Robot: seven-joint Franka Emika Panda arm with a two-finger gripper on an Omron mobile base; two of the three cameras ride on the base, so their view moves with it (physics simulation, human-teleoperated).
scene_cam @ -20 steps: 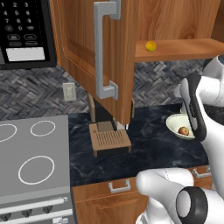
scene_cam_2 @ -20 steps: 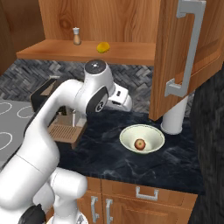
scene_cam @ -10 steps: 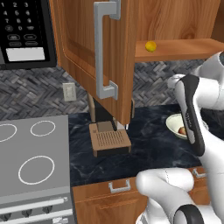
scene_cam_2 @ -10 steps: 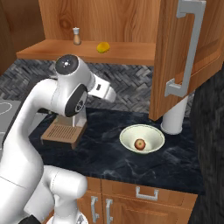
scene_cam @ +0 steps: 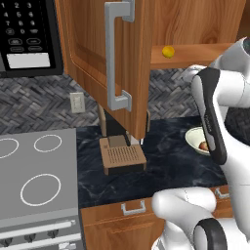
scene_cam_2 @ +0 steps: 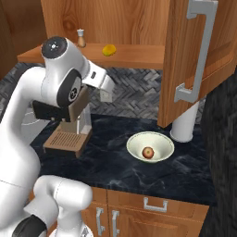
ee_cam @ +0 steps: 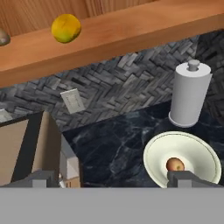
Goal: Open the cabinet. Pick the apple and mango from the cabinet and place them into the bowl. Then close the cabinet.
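Cabinet (scene_cam_2: 203, 60) doors are open. Apple (scene_cam_2: 148, 152) already sits in the bowl (scene_cam_2: 139, 144), centre-right of the right base view, on the dark countertop (scene_cam_2: 115, 166). Mango (scene_cam_2: 109, 50) is still on the cabinet shelf, top centre; upper left in hand view. Left to do: grab mango, drop it in bowl, shut doors. Hand (ee_cam: 113, 178) is wide open, holding nothing, its tips at bottom edge. Microwave (scene_cam: 27, 34) keypad, upper left of left base view, has digits, small but readable. No brands visible.

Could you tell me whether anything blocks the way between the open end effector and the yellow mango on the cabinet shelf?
Nothing visible does. In the hand view the small, roundish yellow mango sits near the front edge of the orange-brown wood cabinet shelf, doors open, with only the open end effector below it.
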